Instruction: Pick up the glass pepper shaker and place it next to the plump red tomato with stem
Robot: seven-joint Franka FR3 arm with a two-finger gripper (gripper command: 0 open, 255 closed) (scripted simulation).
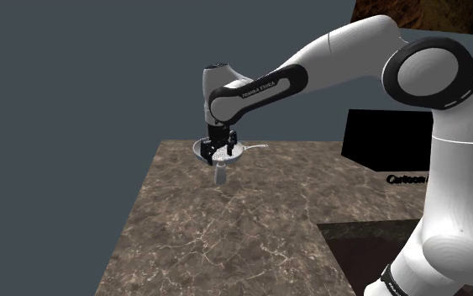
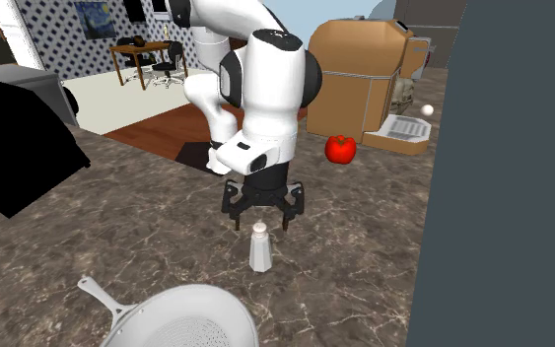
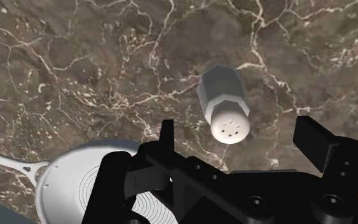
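Observation:
The pepper shaker [image 2: 261, 246] is a small pale grey faceted bottle with a white perforated cap, standing upright on the brown marble counter [image 2: 147, 227]. My black gripper [image 2: 262, 219] hangs open just above it, fingers apart and touching nothing. In the wrist view the shaker [image 3: 225, 102] stands below the open gripper [image 3: 238, 140], its cap between the two fingers [image 3: 166, 137] but clear of both. The red tomato with a stem [image 2: 340, 149] sits farther along the counter, behind the arm. In the shoulder view the gripper [image 1: 220, 154] hovers over the shaker [image 1: 220, 175].
A white strainer pan with a long handle [image 2: 181, 315] lies close beside the shaker, also seen as the strainer [image 3: 88, 184] by the gripper. A brown coffee machine and a small white ball [image 2: 427, 109] are beyond the tomato. A black box [image 1: 386, 143] stands near the stand.

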